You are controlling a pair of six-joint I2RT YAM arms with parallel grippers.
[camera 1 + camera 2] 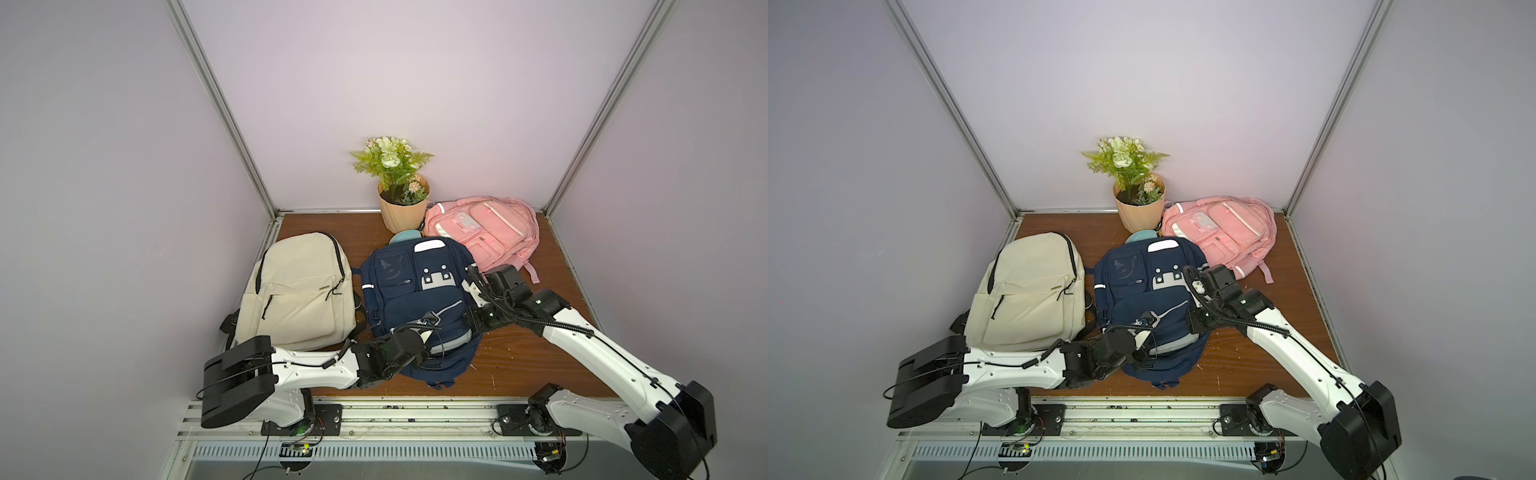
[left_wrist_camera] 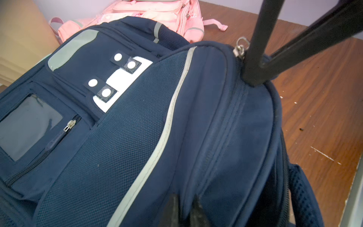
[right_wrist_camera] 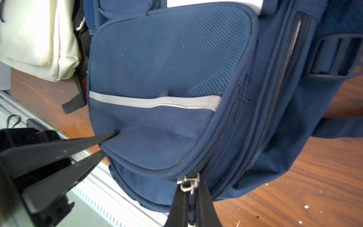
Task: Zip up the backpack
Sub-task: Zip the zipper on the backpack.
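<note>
Right wrist view: the zipper pull (image 3: 187, 183) of the navy backpack (image 1: 415, 307), laid between cream backpack (image 1: 299, 291) and pink backpack (image 1: 486, 232), is pinched by the right gripper (image 3: 189, 193). Fabric is straddled by the left gripper (image 2: 184, 205); whether it is gripped cannot be told. Unanchored, the bag could be dragged and the pull lost. No writing is readable.
</note>
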